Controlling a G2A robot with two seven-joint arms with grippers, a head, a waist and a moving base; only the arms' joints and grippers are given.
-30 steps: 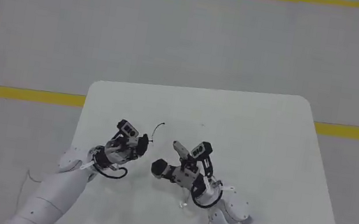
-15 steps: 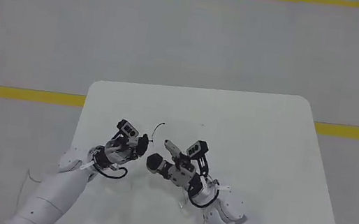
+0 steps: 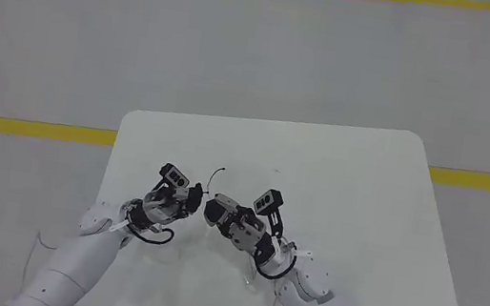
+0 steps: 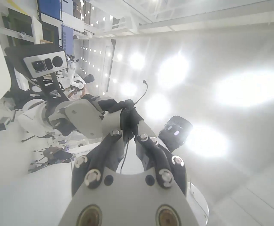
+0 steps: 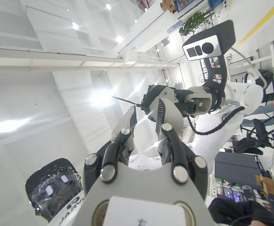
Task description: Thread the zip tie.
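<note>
While the left gripper [image 4: 129, 119] pinches the thin black zip tie [image 4: 143, 96] tightly above the near left part of the white table [image 3: 364, 191], the right gripper [image 5: 145, 116] sits just to its right, fingers closing, tips close beside the tie's strand.

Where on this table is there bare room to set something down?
Bare: the right side of the table, from the right gripper out to the right edge, and the strip along the far edge beyond the zip tie. Crowded: front left, where the left gripper, shut on the zip tie, faces the closing right gripper.
</note>
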